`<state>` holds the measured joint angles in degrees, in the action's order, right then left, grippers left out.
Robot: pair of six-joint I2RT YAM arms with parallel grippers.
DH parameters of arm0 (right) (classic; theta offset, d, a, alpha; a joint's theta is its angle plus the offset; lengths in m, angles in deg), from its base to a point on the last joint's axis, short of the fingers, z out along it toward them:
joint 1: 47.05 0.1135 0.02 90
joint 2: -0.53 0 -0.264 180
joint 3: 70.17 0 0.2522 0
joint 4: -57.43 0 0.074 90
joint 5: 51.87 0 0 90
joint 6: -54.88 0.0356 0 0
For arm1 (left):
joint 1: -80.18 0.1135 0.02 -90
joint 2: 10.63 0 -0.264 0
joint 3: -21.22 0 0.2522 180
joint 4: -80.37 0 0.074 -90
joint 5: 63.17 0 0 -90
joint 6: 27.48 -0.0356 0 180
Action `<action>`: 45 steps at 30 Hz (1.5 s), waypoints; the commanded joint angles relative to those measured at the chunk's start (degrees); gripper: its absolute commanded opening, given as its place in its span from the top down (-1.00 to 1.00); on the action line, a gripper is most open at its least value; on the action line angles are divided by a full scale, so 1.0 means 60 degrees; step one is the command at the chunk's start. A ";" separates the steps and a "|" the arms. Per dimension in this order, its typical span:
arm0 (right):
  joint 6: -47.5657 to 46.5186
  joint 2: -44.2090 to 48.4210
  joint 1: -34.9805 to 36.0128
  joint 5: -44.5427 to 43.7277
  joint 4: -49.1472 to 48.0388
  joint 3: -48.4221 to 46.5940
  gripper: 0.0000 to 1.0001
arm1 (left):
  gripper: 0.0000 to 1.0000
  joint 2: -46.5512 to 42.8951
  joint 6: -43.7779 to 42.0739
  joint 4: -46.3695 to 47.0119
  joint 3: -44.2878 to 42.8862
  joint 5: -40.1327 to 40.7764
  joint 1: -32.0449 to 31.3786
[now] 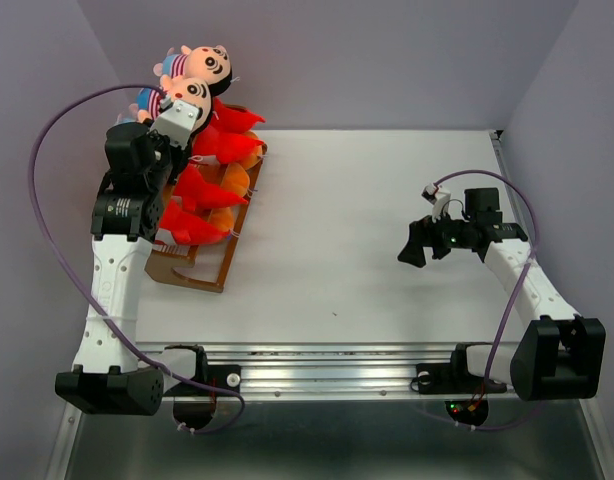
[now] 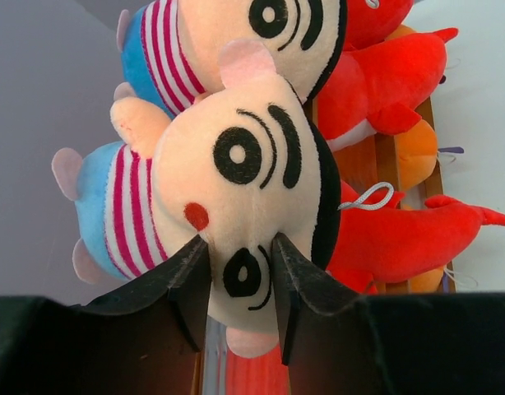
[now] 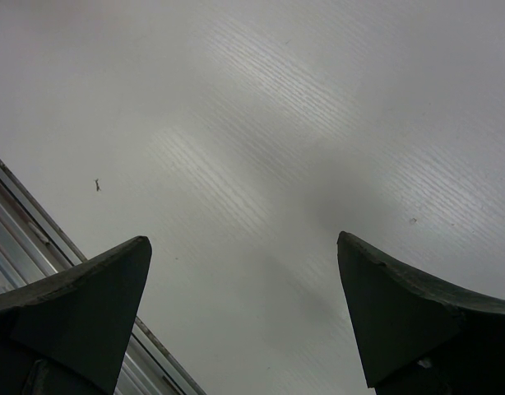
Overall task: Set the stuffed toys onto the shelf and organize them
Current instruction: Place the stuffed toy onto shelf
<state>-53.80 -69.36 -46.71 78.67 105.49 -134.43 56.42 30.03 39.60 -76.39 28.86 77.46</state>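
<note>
My L gripper [image 2: 240,267] clamps doll head [image 2: 244,156]; red toys [image 2: 400,243] right of my fingers [image 2: 306,284] prob. hide most of shelf [image 2: 382,163]. R gripper [image 3: 243,247] gapes above table [image 3: 261,123].

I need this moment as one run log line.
left hand: shut on doll head, at shelf far end | right hand: open, empty, above table

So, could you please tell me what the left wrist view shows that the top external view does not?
Only the left wrist view shows the left hand closed on the nearer doll head, pinching its face beside one eye. Only the top external view shows the right hand open above the table, and the shelf with its wooden base. Both show that head, a second doll head behind it, and red toys and orange toys alongside.
</note>
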 commanded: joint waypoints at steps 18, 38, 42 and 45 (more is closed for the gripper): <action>-0.0154 0.0003 -0.0071 0.0085 -0.0312 0.0126 -1.00 | -0.40 -0.0174 0.0478 0.0531 -0.0189 0.0410 0.0058; -0.0168 -0.0027 -0.0071 0.0056 -0.0312 0.0126 -1.00 | -0.72 -0.0188 0.0903 0.0634 -0.0585 0.0894 0.0058; -0.0183 -0.0042 -0.0071 0.0056 -0.0327 0.0126 -1.00 | -0.74 -0.0246 0.0933 0.0633 -0.0614 0.0908 0.0058; -0.0183 -0.0042 -0.0071 0.0056 -0.0312 0.0126 -1.00 | -0.74 -0.0290 0.0933 0.0663 -0.0556 0.0952 0.0058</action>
<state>-53.84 -69.36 -46.71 78.64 105.49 -134.43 56.24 34.97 41.13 -77.79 33.51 77.66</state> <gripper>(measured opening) 0.998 0.866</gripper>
